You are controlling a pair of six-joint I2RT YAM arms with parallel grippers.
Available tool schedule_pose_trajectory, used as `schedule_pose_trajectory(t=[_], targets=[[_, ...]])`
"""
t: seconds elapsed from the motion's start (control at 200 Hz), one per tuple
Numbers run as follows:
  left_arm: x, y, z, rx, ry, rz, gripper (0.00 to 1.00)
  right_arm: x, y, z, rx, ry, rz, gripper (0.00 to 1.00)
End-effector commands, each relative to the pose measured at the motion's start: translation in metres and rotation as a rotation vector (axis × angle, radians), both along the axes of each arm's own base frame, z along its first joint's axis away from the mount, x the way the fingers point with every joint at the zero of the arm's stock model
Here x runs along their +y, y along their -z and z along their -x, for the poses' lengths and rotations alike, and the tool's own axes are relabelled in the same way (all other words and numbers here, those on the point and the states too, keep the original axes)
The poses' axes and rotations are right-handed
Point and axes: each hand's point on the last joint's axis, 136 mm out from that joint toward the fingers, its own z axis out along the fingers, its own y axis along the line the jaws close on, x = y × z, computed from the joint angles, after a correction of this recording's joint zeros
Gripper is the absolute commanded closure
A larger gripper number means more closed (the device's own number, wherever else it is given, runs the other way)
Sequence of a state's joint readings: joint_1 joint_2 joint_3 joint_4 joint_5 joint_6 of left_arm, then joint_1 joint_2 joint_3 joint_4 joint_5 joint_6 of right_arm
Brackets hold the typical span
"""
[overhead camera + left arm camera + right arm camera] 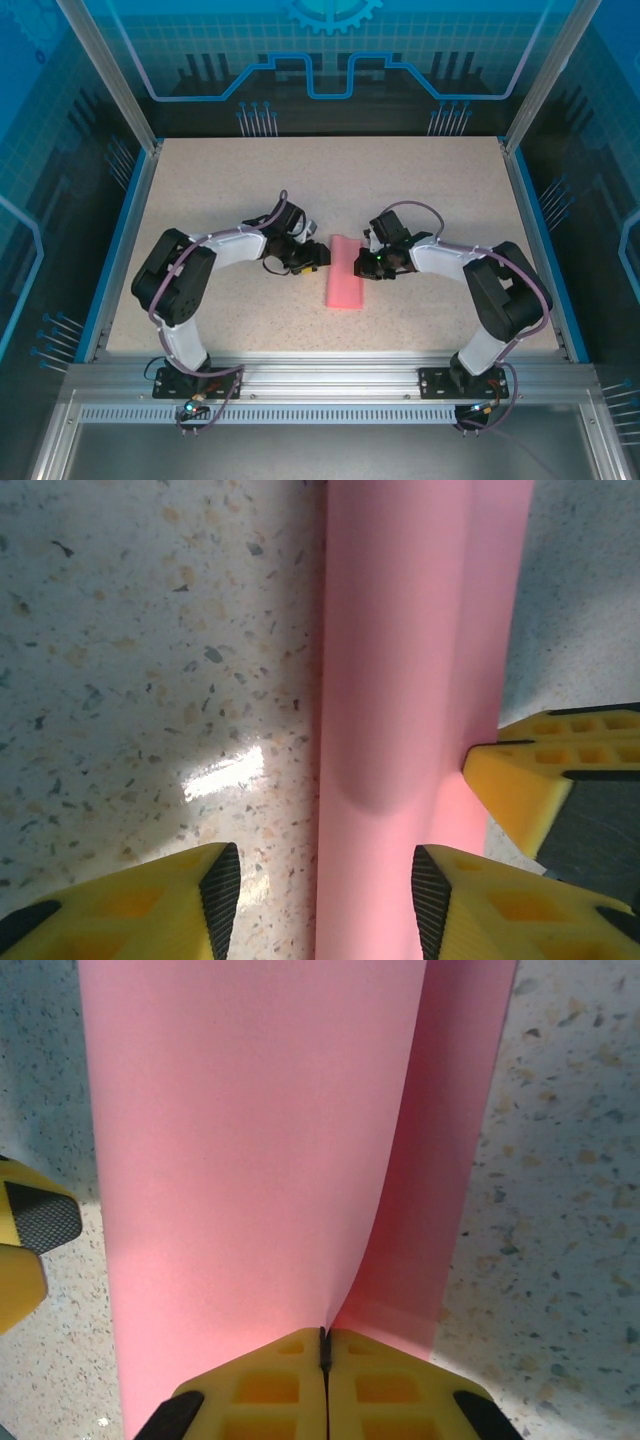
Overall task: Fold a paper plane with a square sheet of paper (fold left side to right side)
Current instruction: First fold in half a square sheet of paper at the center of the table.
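No writing, label, brand or number can be read on anything.

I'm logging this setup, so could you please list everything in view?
sheet of paper: one, salmon pink, folded over, mid-table between the grippers
table: one, speckled beige, under everything
metal frame: one, silver, along the table's near edge
arms: two, black and white, bolted at the near edge
left gripper: one, yellow fingers, open over the paper's left edge
right gripper: one, yellow fingers, shut on the paper's edge

Bright, sharp; glare on table [225, 775]
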State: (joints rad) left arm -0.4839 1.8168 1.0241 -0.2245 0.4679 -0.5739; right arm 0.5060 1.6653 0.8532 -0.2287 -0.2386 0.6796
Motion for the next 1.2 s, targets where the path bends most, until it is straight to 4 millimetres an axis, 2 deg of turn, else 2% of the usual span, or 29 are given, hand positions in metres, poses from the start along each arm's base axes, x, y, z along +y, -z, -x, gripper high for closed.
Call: schedule_pose_trajectory(t=[0.0, 0.405, 0.635, 0.73, 0.975, 1.19], targets=[[-0.009, -0.003, -0.003, 0.003, 0.019, 0.016, 0.48, 0.000, 0.004, 0.002, 0.015, -0.014, 0.029, 0.93], [-0.026, 0.009, -0.002, 0.042, 0.038, 0.042, 0.47, 0.000, 0.008, 0.004, 0.024, -0.021, 0.037, 0.92], [-0.026, 0.018, 0.004, 0.056, 0.057, -0.012, 0.48, -0.001, 0.009, 0.005, 0.025, -0.023, 0.045, 0.91], [-0.024, 0.023, 0.006, 0.063, 0.065, -0.042, 0.51, 0.001, 0.003, 0.001, -0.003, -0.020, 0.031, 0.89], [-0.022, 0.034, 0.012, 0.086, 0.080, -0.111, 0.55, -0.013, -0.018, -0.005, -0.102, 0.017, 0.057, 0.68], [-0.023, 0.039, 0.014, 0.102, 0.088, -0.138, 0.55, -0.047, -0.036, -0.006, -0.183, 0.098, 0.144, 0.56]])
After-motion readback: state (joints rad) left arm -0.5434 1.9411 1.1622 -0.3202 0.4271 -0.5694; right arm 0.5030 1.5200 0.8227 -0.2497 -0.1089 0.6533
